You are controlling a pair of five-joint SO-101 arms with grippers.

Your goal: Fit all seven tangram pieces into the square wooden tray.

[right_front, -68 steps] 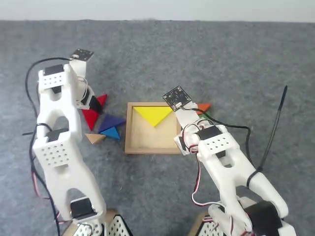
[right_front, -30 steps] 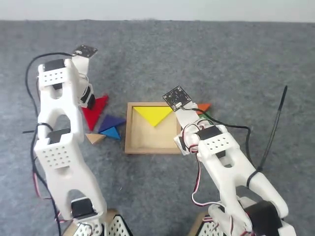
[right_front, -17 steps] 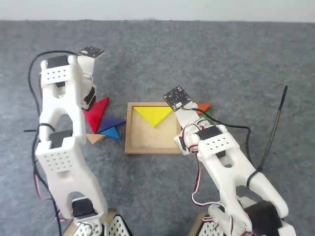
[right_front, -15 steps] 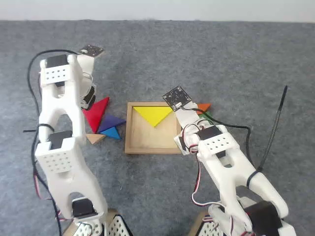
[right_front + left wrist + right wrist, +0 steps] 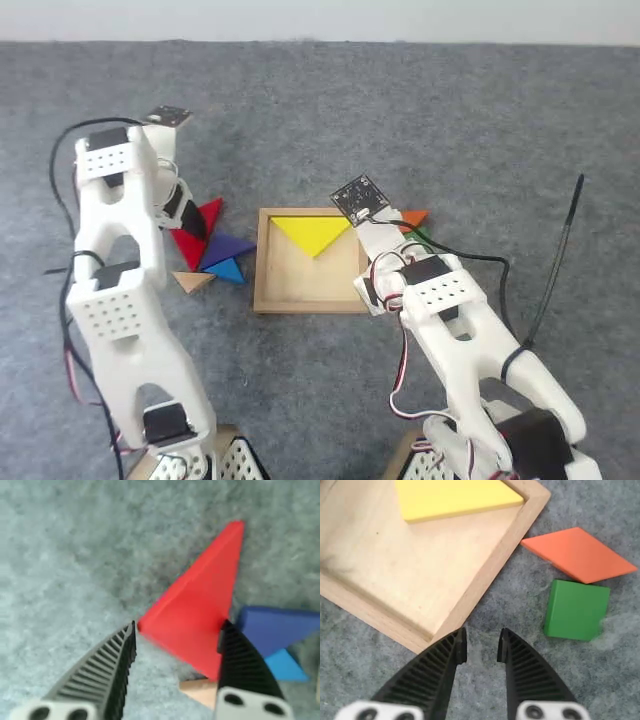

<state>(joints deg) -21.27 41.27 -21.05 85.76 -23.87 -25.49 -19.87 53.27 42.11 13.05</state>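
The square wooden tray (image 5: 258,262) sits mid-table with a yellow triangle (image 5: 310,233) in its far part. Left of it lie a red triangle (image 5: 186,246), a purple piece (image 5: 229,247), a blue triangle (image 5: 229,270) and a tan triangle (image 5: 192,281). My left gripper (image 5: 177,630) is open low over the red triangle (image 5: 200,610), one finger on each side of it. My right gripper (image 5: 482,636) hovers just off the tray's (image 5: 487,577) corner, its jaws a narrow gap apart with nothing between. Beside it lie an orange parallelogram (image 5: 577,555) and a green square (image 5: 577,610).
Grey felt covers the table. A black cable (image 5: 555,260) rises at the right. The purple piece (image 5: 272,627) and the tan triangle (image 5: 197,690) touch the red triangle's near side. Open carpet lies beyond the tray and in front of it.
The left arm shifted a little and rose slightly, its open gripper staying at the red triangle. The right arm has kept still.
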